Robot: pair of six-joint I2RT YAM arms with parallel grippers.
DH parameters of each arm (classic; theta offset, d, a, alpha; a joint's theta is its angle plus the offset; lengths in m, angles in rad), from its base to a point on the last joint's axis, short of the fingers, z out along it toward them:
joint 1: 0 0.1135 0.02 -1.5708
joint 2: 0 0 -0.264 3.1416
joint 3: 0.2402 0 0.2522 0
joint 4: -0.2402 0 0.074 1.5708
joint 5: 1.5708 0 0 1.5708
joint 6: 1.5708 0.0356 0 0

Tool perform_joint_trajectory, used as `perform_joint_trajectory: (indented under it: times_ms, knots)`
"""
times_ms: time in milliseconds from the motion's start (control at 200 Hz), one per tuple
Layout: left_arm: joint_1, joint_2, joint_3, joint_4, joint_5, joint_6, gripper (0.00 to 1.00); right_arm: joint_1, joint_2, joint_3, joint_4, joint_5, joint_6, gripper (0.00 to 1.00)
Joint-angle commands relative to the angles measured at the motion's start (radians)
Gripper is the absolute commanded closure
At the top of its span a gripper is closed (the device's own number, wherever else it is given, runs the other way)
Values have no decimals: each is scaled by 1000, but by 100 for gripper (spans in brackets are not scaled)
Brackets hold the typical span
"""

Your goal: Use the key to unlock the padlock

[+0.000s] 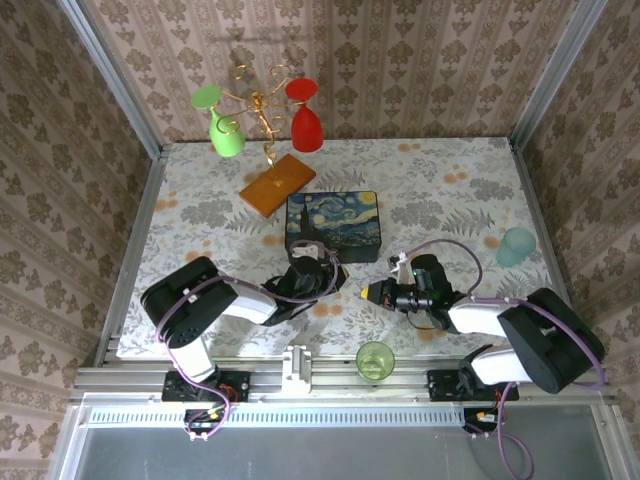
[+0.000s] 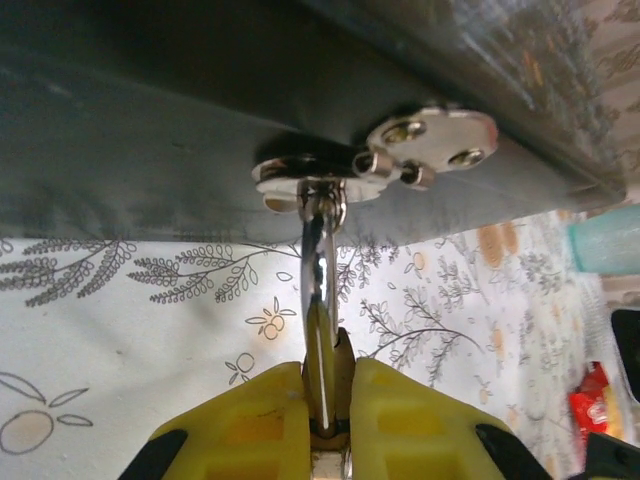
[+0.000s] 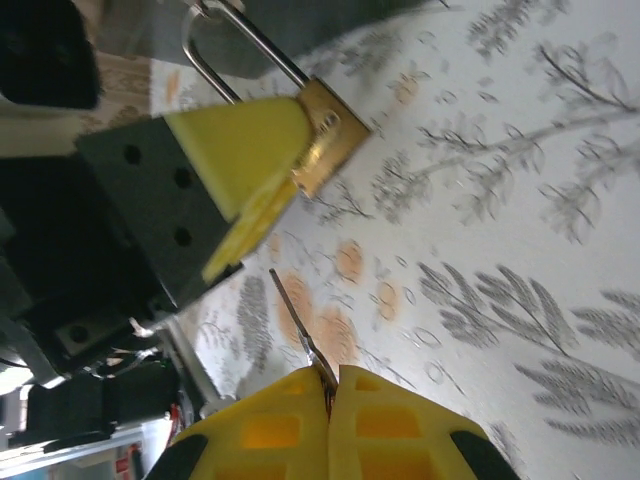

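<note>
1. The padlock (image 3: 334,132), small, rigid and probably slick brass, hangs on the box (image 1: 332,225) hasp; the left gripper (image 2: 328,385) clamps its flat body.
2. The right gripper (image 3: 328,385) pinches the thin key (image 3: 293,315), which is light and likely to pivot.

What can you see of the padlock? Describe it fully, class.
The padlock is small: a brass-gold body with a thin silver shackle. Its shackle is hooked through the metal hasp on the front of the dark box. The left gripper pinches its body between yellow fingers.
</note>
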Motion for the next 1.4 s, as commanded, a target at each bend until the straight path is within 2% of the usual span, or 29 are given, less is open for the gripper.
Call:
perform_joint_trajectory:
  times_ms: [0, 150, 370, 460, 570, 750, 865, 1395]
  knots:
    - [3, 2, -21, 203, 9, -85, 100, -29, 86, 22, 182, -119, 59, 100]
    - [-2, -1, -22, 208, 1, -89, 100, -62, 230, 36, 350, -226, 136, 100]
    - [0, 29, -44, 304, 9, -124, 100, -114, 466, 37, 703, -367, 304, 100]
    - [-1, 41, -53, 343, 2, -126, 100, -118, 519, 61, 700, -384, 311, 100]
    - [3, 31, -46, 297, 10, -111, 100, -122, 506, 63, 692, -389, 307, 100]
    - [2, 55, -62, 375, 14, -132, 100, -136, 535, 81, 688, -403, 314, 100]
    - [-3, 31, -50, 318, 13, -113, 100, -137, 579, 88, 692, -397, 311, 100]
    - [10, 28, -67, 339, 6, -122, 100, -141, 614, 56, 688, -388, 276, 100]
